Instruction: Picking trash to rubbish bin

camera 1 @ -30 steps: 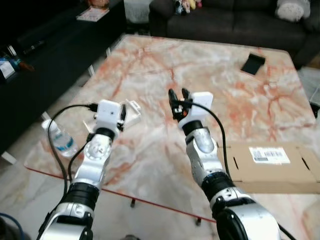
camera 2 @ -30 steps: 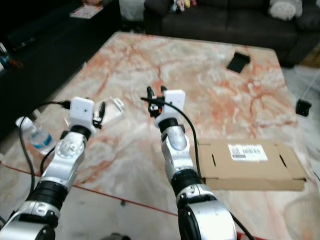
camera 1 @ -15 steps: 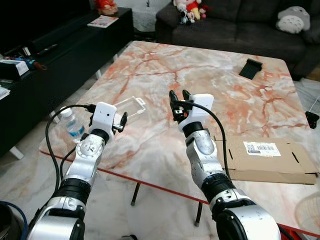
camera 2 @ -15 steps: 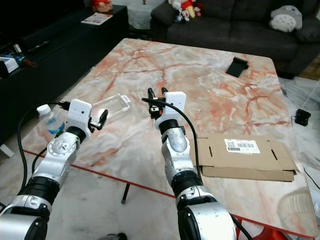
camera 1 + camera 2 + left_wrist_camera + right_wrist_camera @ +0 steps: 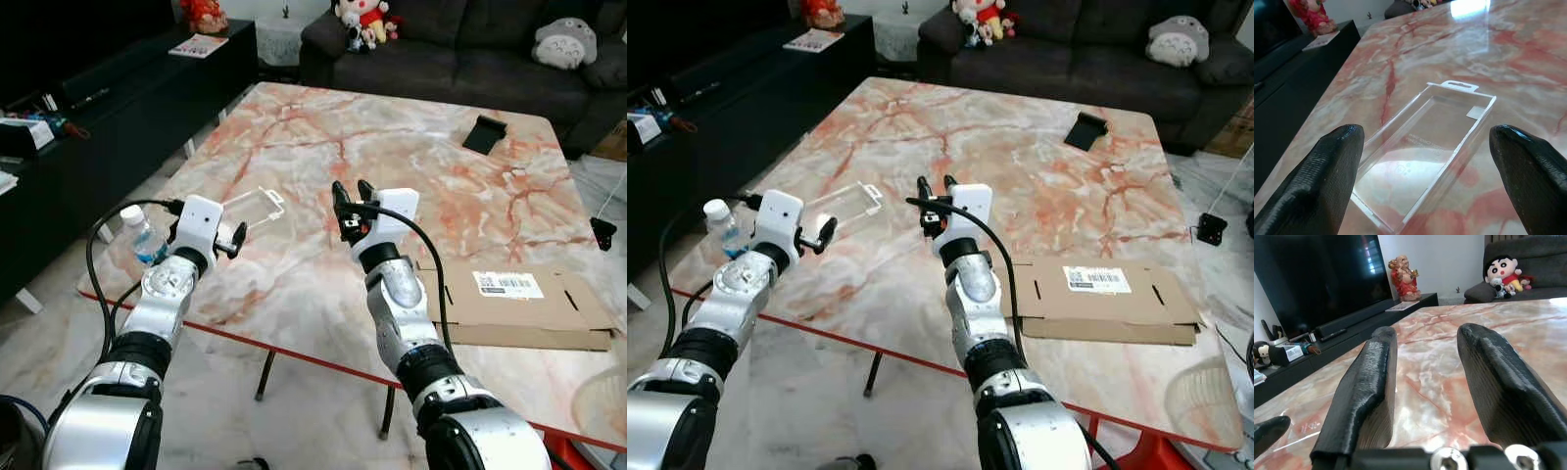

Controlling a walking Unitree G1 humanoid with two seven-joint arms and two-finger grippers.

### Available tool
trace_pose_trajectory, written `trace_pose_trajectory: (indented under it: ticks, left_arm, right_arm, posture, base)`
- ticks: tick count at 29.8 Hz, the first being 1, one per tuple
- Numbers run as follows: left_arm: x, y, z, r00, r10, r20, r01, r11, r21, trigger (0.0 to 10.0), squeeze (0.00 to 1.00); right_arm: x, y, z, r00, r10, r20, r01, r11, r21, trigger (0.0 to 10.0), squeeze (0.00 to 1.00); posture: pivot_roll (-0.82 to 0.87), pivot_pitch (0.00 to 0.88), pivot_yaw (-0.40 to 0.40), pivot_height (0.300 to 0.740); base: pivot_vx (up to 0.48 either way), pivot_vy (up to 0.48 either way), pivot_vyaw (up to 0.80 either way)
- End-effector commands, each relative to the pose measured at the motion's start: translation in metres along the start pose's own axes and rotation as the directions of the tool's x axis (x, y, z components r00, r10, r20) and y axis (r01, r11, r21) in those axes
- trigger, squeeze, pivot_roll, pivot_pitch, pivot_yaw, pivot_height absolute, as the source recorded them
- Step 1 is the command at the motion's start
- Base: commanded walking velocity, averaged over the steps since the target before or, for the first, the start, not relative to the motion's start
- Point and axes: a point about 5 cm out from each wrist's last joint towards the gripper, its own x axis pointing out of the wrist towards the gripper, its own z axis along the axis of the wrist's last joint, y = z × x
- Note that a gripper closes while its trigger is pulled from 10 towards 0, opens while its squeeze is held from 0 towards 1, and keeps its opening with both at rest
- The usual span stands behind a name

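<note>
A clear plastic package (image 5: 253,206) lies flat on the marble table (image 5: 323,147) near its left edge. My left gripper (image 5: 233,238) hovers just short of it, open, and in the left wrist view the package (image 5: 1425,147) lies ahead between the two black fingers (image 5: 1317,171). A small water bottle (image 5: 143,239) stands at the table's left corner, beside my left arm. My right gripper (image 5: 350,186) is raised over the table's middle, open and holding nothing (image 5: 1426,333). A flattened cardboard box (image 5: 519,304) lies to its right.
A black flat object (image 5: 485,132) rests at the table's far right. A dark sofa (image 5: 460,39) with plush toys stands behind the table, and a dark TV cabinet (image 5: 88,108) runs along the left. A white mesh object (image 5: 1205,401) sits on the table at the lower right.
The camera has risen and pulled back, so more of the table and room shows. Both arms hold much the same pose; the left gripper now sits just short of the clear package.
</note>
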Motion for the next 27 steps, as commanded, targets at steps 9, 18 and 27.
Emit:
trace_pose_trajectory:
  ticks: [9, 18, 27]
  left_arm:
    - [0.008, 0.002, 0.003, 0.999, 0.01, -0.038, -0.008, 0.999, 0.049, 10.0, 0.0]
    - [0.012, -0.001, 0.005, 0.998, 0.017, -0.055, -0.015, 0.999, 0.033, 10.0, 0.0]
    - [0.01, 0.007, -0.01, 0.971, 0.138, -0.195, -0.147, 0.989, -0.033, 10.0, 0.0]
  right_arm:
    - [-0.008, -0.005, -0.002, 1.0, 0.004, -0.006, -0.005, 1.0, -0.019, 10.0, 0.0]
    - [-0.01, 0.0, -0.003, 1.0, 0.021, -0.019, -0.021, 1.0, -0.016, 10.0, 0.0]
    - [-0.014, -0.004, -0.003, 0.999, 0.025, -0.033, -0.026, 0.999, -0.025, 10.0, 0.0]
  posture:
    - [0.07, 0.166, -0.052, 0.74]
    - [0.06, 0.187, -0.073, 0.74]
    - [0.04, 0.191, -0.089, 0.74]
  base:
    - [0.0, 0.0, 0.0]
    - [0.0, 0.0, 0.0]
    - [0.0, 0.0, 0.0]
